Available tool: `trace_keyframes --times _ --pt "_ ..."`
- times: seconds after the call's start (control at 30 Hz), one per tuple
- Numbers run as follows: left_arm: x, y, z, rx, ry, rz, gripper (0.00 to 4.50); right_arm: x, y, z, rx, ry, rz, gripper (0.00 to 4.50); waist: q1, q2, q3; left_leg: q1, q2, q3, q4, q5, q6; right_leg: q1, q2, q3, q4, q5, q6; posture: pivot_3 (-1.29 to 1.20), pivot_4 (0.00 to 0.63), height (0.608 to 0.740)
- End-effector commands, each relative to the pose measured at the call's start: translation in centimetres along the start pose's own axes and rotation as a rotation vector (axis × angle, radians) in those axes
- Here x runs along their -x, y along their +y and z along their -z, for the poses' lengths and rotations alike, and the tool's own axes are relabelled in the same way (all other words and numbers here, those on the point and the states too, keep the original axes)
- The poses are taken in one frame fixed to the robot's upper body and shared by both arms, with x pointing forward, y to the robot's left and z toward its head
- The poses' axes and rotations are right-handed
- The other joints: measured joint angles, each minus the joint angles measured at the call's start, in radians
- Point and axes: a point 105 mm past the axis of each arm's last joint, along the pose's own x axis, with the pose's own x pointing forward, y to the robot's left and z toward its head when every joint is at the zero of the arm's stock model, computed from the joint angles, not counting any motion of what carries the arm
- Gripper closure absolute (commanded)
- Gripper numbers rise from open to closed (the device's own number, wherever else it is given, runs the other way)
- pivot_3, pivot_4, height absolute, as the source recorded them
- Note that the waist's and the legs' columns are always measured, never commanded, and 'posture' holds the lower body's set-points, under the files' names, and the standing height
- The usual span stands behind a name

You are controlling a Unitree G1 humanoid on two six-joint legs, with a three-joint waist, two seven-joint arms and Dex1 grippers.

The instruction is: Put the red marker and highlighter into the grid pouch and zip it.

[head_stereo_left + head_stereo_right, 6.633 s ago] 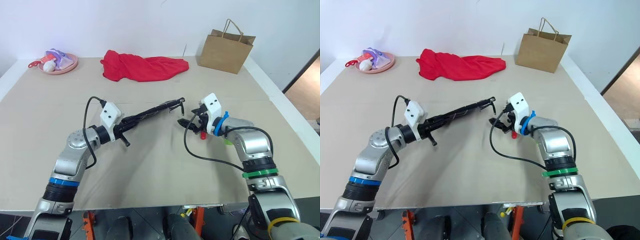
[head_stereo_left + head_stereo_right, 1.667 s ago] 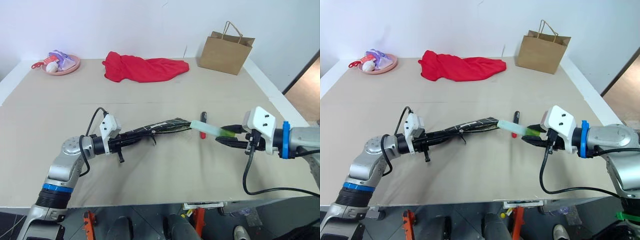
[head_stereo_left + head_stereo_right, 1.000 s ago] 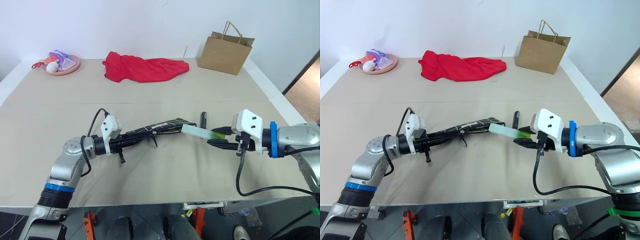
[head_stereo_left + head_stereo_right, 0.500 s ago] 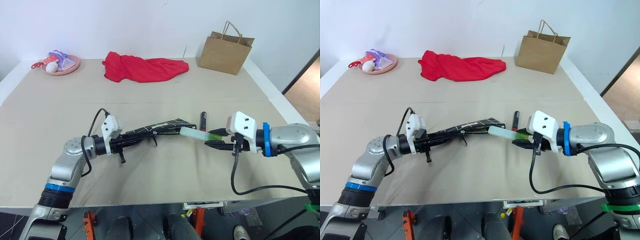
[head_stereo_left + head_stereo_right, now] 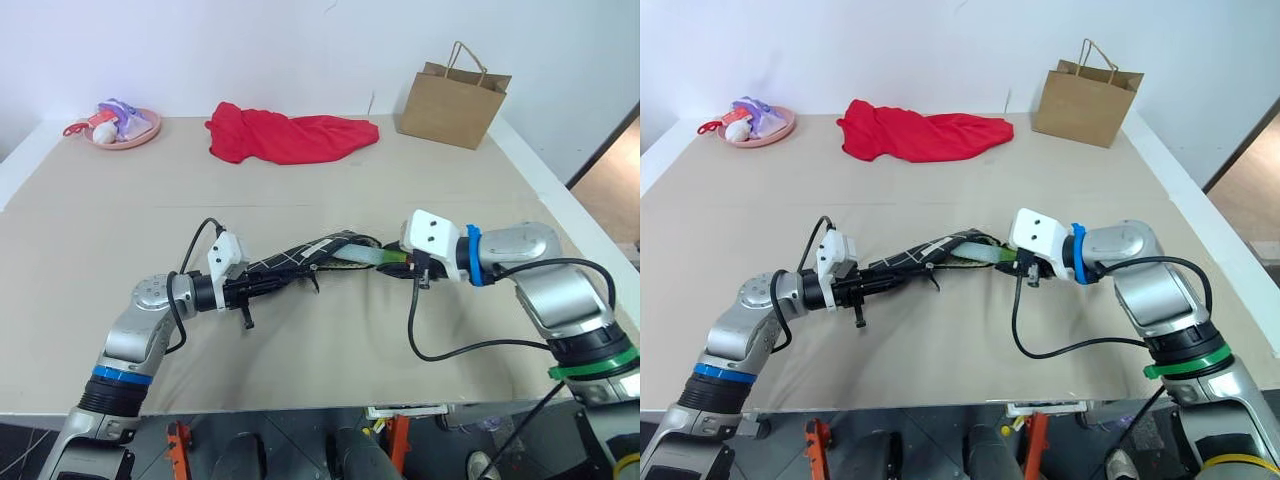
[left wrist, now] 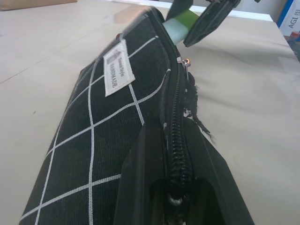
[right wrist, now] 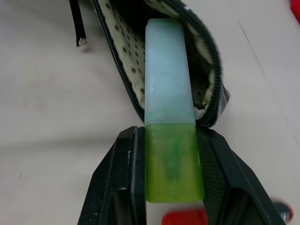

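Two fingers of the right gripper (image 7: 171,187) are pinching the bright green end of the highlighter (image 7: 169,108), and its pale mint end is reaching past the jaws into the open mouth of the grid pouch (image 6: 117,122), where the dotted lining is showing around it. So the first insertion is halfway, in my judgement: the highlighter is entering but it is not released.

Just behind the right jaws, something red is lying on the table (image 5: 300,330); I am taking it for the red end of the red marker (image 7: 185,218), which is waiting outside the pouch. Its barrel is hidden under the arm.

On the other side, the left gripper (image 6: 176,187) is pressing its jaws fully together on the zipper edge of the pouch, holding it up off the table with the open end pointing toward the right gripper. The zip is standing open near the mouth, so the marker and the zipping are remaining.
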Motion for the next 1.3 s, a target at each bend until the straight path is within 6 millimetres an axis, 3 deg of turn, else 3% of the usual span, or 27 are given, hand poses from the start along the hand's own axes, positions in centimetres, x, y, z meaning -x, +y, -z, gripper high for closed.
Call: trace_keyframes --times 0.03,0.27,0.57,0.6,0.7,0.77,0.83,0.97,1.17,1.3 --pt "-0.4 -0.1 -1.6 -0.058 -0.039 0.027 4.5 -1.5 1.4 -2.9 0.096 -0.066 -0.066 3.4 -0.001 0.0 0.0 0.0 0.0 0.0 0.0 0.0 0.0 0.0 0.0 0.0 0.0 0.0 0.0 0.0 0.15 0.74" --pt "-0.6 -0.2 -1.6 -0.057 -0.041 0.033 4.5 -3.6 3.8 -4.4 0.153 -0.098 -0.161 3.4 0.0 0.0 0.0 0.0 0.0 0.0 0.001 0.0 0.0 0.0 0.0 -0.001 0.0 0.0 0.0 0.0 0.15 0.74" --pt "-0.3 -0.2 -1.4 -0.052 -0.04 0.026 4.5 -3.7 1.4 -3.7 0.148 -0.069 -0.06 3.4 -0.001 0.0 0.0 0.0 0.0 -0.001 0.001 0.0 0.0 0.0 0.0 -0.001 0.0 0.0 0.0 0.0 0.15 0.74" --pt "-0.3 -0.2 -1.4 -0.053 -0.04 0.025 4.5 -3.7 1.4 -3.8 0.144 -0.072 -0.061 2.4 -0.001 0.0 0.0 0.0 0.0 -0.001 0.001 0.0 0.0 0.0 0.0 -0.001 0.0 0.0 0.0 0.0 0.15 0.74" --pt "-0.3 -0.3 -1.4 -0.05 -0.044 0.024 4.5 -3.6 1.2 -3.7 0.134 -0.074 -0.043 1.4 0.0 0.0 0.0 0.0 0.0 -0.001 0.001 0.0 0.0 0.0 0.0 -0.001 0.001 0.001 -0.001 0.0 0.15 0.74" --pt "-0.3 -0.3 -1.4 -0.049 -0.046 0.024 4.5 -3.2 1.1 -3.5 0.127 -0.071 -0.04 0.42 0.0 0.0 0.0 0.0 0.0 -0.001 0.001 0.0 0.0 0.0 0.0 -0.001 0.001 0.001 -0.002 0.0 0.15 0.74" --pt "-0.3 -0.4 -1.4 -0.045 -0.047 0.024 4.5 -2.6 0.9 -3.3 0.117 -0.069 -0.035 0.42 0.0 0.0 0.0 0.0 0.0 0.0 0.001 0.0 0.0 0.0 0.0 -0.001 0.001 0.001 -0.002 0.0 0.15 0.74" --pt "-0.4 -0.5 -1.4 -0.04 -0.052 0.02 4.5 -0.1 -0.4 -3.0 0.067 -0.089 0.009 0.42 0.0 0.0 0.0 0.0 0.0 -0.001 0.001 0.0 0.0 0.0 0.0 -0.001 0.001 0.001 -0.002 0.0 0.15 0.74" --pt "-0.2 -0.6 -1.1 -0.029 -0.052 0.008 4.5 7.7 -1.3 -4.2 -0.217 -0.368 0.038 0.42 0.01 0.0 0.0 -0.001 0.0 -0.001 0.0 0.0 0.0 0.0 0.0 -0.001 0.0 0.001 -0.003 0.0 0.15 0.74" --pt "-0.1 -0.7 -1.0 -0.025 -0.049 0.003 4.5 9.6 -2.5 -1.7 -0.359 -0.331 0.162 0.42 0.01 0.0 0.0 0.0 0.0 -0.001 0.0 0.0 0.0 0.001 0.0 -0.001 0.0 0.002 -0.004 0.0 0.15 0.74"
